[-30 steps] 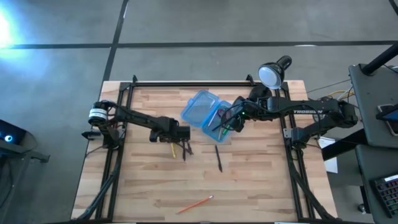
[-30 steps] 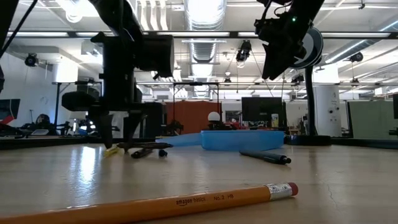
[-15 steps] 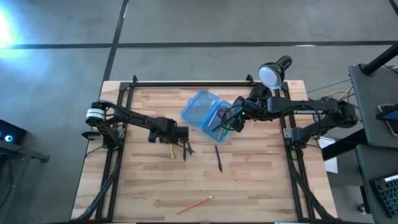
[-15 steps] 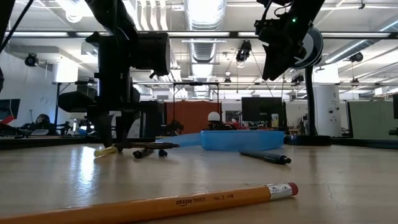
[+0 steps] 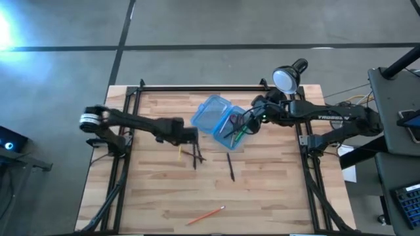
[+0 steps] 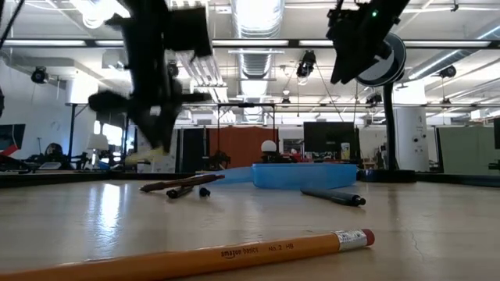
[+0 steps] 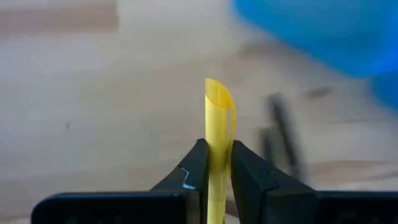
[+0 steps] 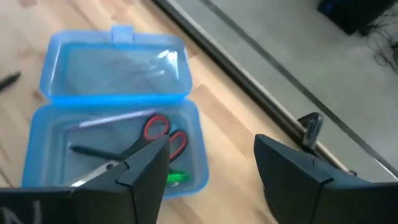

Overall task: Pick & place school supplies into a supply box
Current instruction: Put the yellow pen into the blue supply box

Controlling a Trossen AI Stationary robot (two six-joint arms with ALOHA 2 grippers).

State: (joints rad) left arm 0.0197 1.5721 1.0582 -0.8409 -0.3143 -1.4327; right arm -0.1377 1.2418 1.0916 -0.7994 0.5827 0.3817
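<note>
Left gripper (image 7: pixel 216 171): it is closing its two dark fingers on a yellow pen (image 7: pixel 217 143), which is standing up between them in the left wrist view. In the high view the gripper (image 5: pixel 188 135) is sitting over the table's left-centre, just beside the blue box. In the low view it is hanging clear of the wood with the yellow piece at its tips.

Right gripper (image 8: pixel 211 168): its fingers are standing wide apart with nothing between them. It is hovering above the open box, on the box's right side in the high view (image 5: pixel 252 118).

Supply box (image 5: pixel 211 113): the translucent blue case is lying open on the table, both halves flat, near the back-centre. In the right wrist view the nearer half (image 8: pixel 43 162) is holding red-handled scissors (image 8: pixel 163 134), a dark pen (image 8: pixel 93 150), a pale thin pen (image 8: pixel 115 118) and a green pen (image 8: pixel 177 177); the other half is showing nothing inside.

Loose supplies: three dark pens (image 5: pixel 195 156) are lying together just in front of the left gripper, and another dark pen (image 5: pixel 230 166) is lying alone nearer the middle. An orange pencil (image 5: pixel 208 214) is resting well apart, near the front edge; in the low view it is filling the foreground (image 6: pixel 195 256).

Desk lamp (image 5: pixel 287 75): it is standing at the table's back right corner.

Table (image 5: pixel 275 196): light wooden boards are carrying everything.
</note>
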